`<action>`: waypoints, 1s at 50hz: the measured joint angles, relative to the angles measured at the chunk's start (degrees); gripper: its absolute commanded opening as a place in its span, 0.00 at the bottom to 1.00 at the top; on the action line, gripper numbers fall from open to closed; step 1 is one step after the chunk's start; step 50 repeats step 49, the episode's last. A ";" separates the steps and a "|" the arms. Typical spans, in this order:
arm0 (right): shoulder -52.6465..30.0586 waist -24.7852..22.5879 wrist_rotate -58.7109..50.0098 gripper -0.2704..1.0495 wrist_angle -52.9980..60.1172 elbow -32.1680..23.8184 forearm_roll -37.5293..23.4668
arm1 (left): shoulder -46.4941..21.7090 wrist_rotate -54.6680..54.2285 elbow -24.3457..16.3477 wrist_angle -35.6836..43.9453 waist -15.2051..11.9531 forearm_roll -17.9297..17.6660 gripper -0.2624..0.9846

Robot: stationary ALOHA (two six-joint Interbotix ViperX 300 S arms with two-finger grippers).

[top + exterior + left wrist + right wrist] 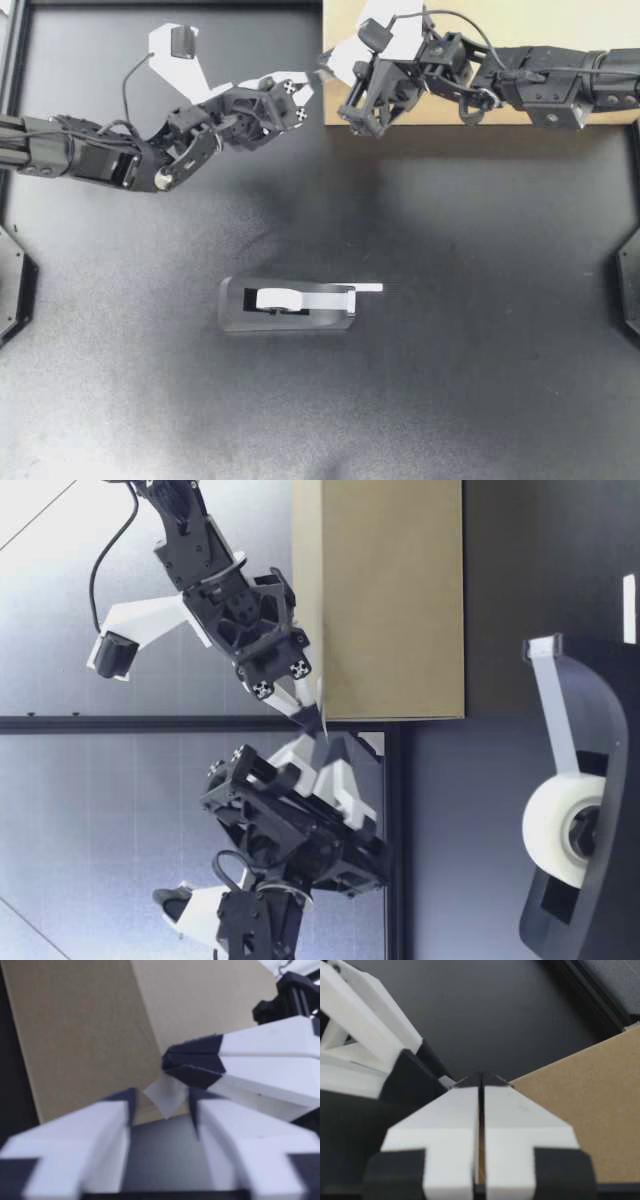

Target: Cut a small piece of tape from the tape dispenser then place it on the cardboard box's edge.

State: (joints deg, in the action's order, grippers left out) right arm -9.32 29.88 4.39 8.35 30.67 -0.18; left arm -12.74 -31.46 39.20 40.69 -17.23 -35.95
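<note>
Right claw (327, 62): fingers pressed tight together, pinching the piece of tape (167, 1100) by one end, right at a corner of the box (550, 25).
Left claw (300, 88): fingers spread apart, with their tips just beside the right claw's tips. The tape piece sits in the gap between them, and I can't tell whether either finger touches it.
Piece of tape: small and pale, sticking out past the right claw's tips, close to the box's corner edge.
Box: plain cardboard, straight ahead of the left claw.
Tape dispenser (290, 305): black, on the table well apart from both claws. It has a white roll (277, 298) in it and a strip drawn out to its cutter end.
</note>
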 measured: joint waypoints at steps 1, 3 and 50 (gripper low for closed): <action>0.00 0.00 -0.09 0.10 0.00 0.00 0.00 | 0.09 0.09 0.00 -0.09 0.00 0.00 0.59; 0.09 0.00 -0.09 0.10 0.00 0.00 0.00 | 0.09 0.18 0.26 -0.09 0.00 0.09 0.58; 31.29 -19.34 -5.71 0.11 3.52 16.17 0.26 | 21.01 44.03 10.11 -0.53 16.00 8.53 0.52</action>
